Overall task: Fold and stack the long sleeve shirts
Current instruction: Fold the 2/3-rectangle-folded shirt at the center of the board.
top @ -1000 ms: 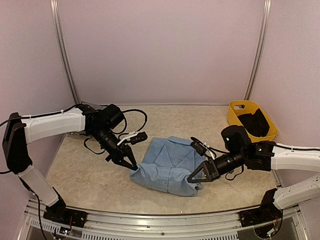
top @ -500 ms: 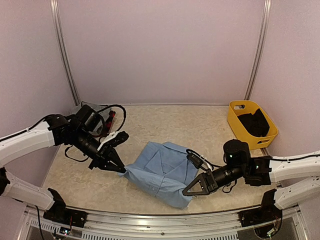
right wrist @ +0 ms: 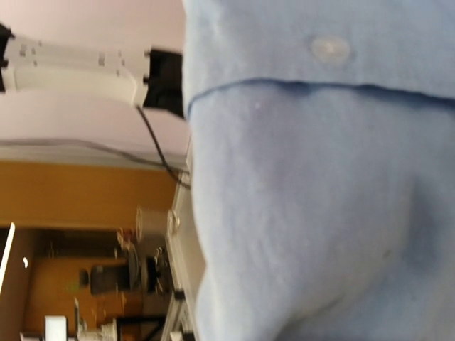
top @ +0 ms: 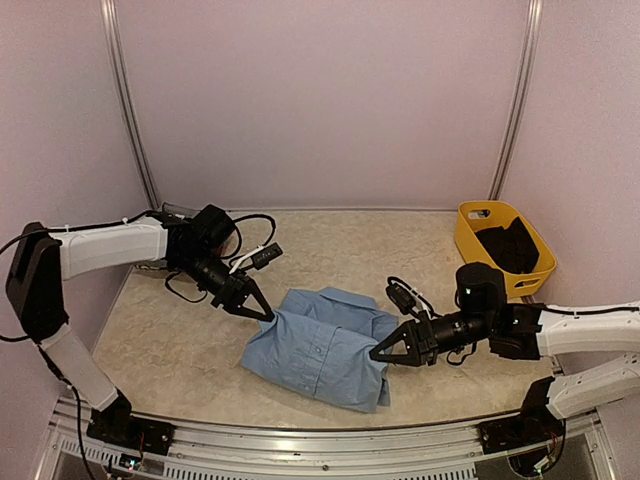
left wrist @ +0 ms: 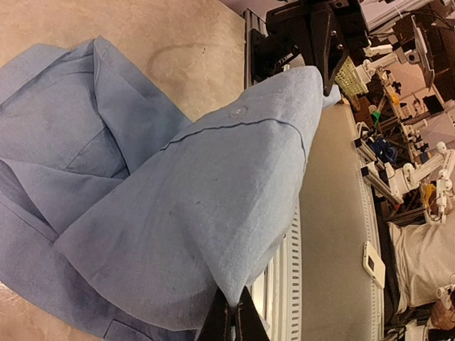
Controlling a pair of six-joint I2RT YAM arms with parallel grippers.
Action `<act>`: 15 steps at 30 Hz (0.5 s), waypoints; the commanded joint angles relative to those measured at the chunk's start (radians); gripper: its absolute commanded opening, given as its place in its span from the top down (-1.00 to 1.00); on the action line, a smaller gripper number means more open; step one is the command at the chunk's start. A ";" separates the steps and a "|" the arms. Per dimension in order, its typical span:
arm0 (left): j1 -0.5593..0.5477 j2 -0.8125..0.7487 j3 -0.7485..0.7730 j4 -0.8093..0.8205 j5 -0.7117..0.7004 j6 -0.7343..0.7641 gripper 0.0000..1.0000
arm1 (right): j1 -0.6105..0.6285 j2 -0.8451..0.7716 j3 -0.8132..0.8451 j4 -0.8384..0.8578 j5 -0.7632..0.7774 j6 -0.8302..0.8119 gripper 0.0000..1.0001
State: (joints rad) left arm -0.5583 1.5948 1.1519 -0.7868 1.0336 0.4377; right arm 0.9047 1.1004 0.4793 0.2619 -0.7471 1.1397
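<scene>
The light blue shirt [top: 318,348] lies partly folded on the table between the arms. My left gripper [top: 264,311] is shut on its far left corner. In the left wrist view the shut gripper [left wrist: 233,321] pinches a raised fold of the shirt [left wrist: 178,206]. My right gripper [top: 379,356] is at the shirt's right edge. In the left wrist view the right gripper [left wrist: 321,50] grips the far end of the same fold. In the right wrist view the shirt [right wrist: 320,199] fills the right part of the frame and hides the fingers. The grey and plaid shirts are mostly hidden behind the left arm.
A yellow plastic basket [top: 478,214] holding dark cloth [top: 508,248] stands at the back right. The table's near rail [top: 320,440] runs just in front of the shirt. The left arm [right wrist: 71,71] shows in the right wrist view.
Both grippers have moved away from the near edge, still holding the shirt. The shirt now lies flatter than half a second ago.
</scene>
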 commanded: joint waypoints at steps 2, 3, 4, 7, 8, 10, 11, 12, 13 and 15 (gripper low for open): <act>0.046 0.156 0.112 -0.098 0.130 0.035 1.00 | -0.112 0.032 0.015 0.035 -0.099 0.034 1.00; 0.050 0.183 0.132 -0.099 0.134 0.032 1.00 | -0.134 0.041 0.015 0.039 -0.117 0.032 1.00; 0.050 0.210 0.144 -0.094 0.132 0.025 1.00 | -0.158 0.050 0.015 0.043 -0.131 0.031 1.00; 0.052 0.258 0.183 -0.070 0.119 -0.017 1.00 | -0.229 0.086 0.015 0.056 -0.180 0.018 1.00; 0.057 0.283 0.200 -0.068 0.119 -0.028 1.00 | -0.250 0.102 0.015 0.062 -0.202 0.010 1.00; 0.069 0.322 0.241 -0.055 0.121 -0.057 1.00 | -0.294 0.134 0.016 0.069 -0.235 -0.007 1.00; 0.076 0.352 0.266 -0.050 0.121 -0.073 1.00 | -0.311 0.151 0.017 0.081 -0.252 -0.013 1.00; 0.082 0.371 0.291 -0.044 0.120 -0.088 1.00 | -0.328 0.171 0.026 0.082 -0.268 -0.027 1.00; 0.088 0.397 0.321 -0.040 0.111 -0.106 1.00 | -0.349 0.193 0.036 0.081 -0.288 -0.037 1.00; 0.100 0.449 0.376 -0.033 0.100 -0.136 1.00 | -0.378 0.227 0.061 0.067 -0.308 -0.070 1.00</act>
State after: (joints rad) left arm -0.5026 1.9663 1.4361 -0.8429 1.1458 0.3740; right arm 0.5819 1.2785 0.4892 0.3153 -0.9543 1.1351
